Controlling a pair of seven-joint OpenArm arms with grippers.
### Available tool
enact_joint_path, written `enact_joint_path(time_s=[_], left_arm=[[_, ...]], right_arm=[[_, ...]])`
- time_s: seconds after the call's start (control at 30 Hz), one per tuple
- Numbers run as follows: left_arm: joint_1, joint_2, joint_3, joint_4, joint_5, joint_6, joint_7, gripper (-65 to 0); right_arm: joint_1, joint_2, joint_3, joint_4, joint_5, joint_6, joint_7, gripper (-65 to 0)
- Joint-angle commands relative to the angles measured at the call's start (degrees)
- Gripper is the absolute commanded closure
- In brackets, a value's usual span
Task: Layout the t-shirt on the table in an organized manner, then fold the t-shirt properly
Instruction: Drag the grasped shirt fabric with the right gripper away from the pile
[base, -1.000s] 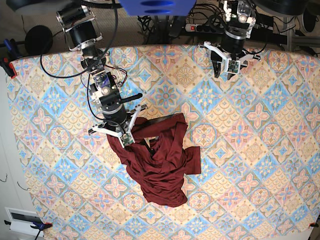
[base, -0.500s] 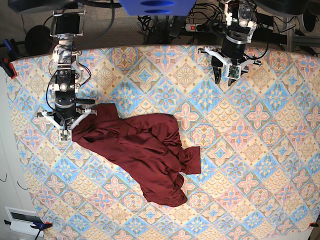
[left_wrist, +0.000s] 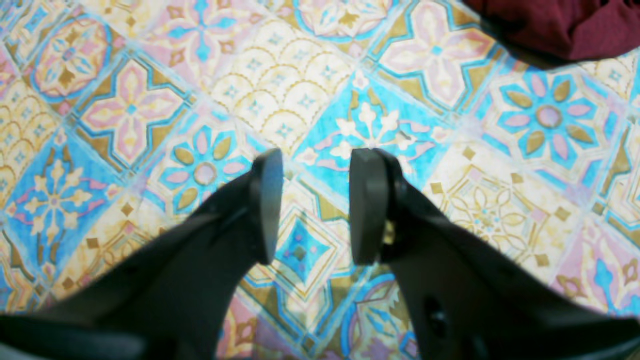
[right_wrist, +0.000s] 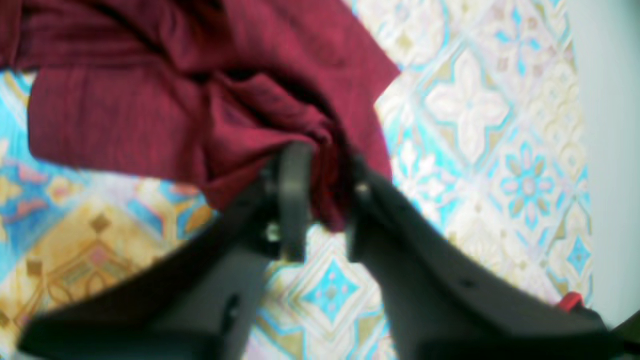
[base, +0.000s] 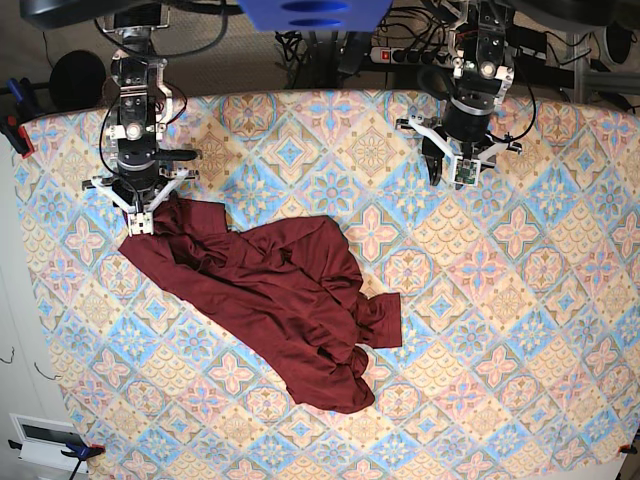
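Observation:
The maroon t-shirt (base: 270, 290) lies crumpled in a long diagonal heap from the left-middle of the table (base: 520, 300) down to its centre. My right gripper (base: 140, 222) is at the shirt's upper-left corner. In the right wrist view its fingers (right_wrist: 295, 200) stand parted, with a bunched fold of t-shirt (right_wrist: 200, 75) still between them, so the right gripper (right_wrist: 325, 160) is just starting to open. My left gripper (base: 455, 175) hovers over bare table at the far right. It is open and empty in its wrist view (left_wrist: 315, 165), where the t-shirt's edge (left_wrist: 560, 25) shows top right.
Cables and a power strip (base: 400, 55) lie beyond the table's far edge. A red clamp (base: 15, 130) grips the left edge and shows as the red clamp (right_wrist: 570, 300) near the right gripper. A white box (base: 45, 440) sits off the near left corner.
My right gripper has dragged the shirt's corner left and toward the far edge, stretching the heap out, and its jaws have parted. The left arm has hardly moved.

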Motion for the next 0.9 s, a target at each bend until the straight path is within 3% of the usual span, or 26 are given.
enact_joint_path(time_s=[0.0, 0.17, 0.3, 0.5, 0.87], left_arm=[[0.0, -0.2, -0.1, 1.0, 0.0, 0.2, -1.3, -22.5], [0.3, -0.2, -0.1, 1.0, 0.0, 0.2, -1.3, -22.5], [1.1, -0.2, -0.2, 1.0, -0.1, 0.2, -1.4, -22.5], [2.5, -0.1, -0.2, 1.1, -0.1, 0.2, -1.6, -22.5], [3.2, -0.1, -0.2, 1.1, -0.1, 0.2, -1.7, -22.5]], right_arm=[[0.7, 0.7, 0.3, 2.1, -0.3, -0.3, 1.3, -19.1], [0.7, 0.6, -2.1, 5.3, -0.3, -0.3, 1.2, -33.0], [1.8, 0.7, -9.9, 6.4, -0.4, -0.3, 1.5, -33.4], [10.6, 0.7, -22.9, 5.5, -0.4, -0.3, 1.2, -33.5], [18.6, 0.7, -24.0, -12.0, -0.3, -0.3, 1.6, -33.7]])
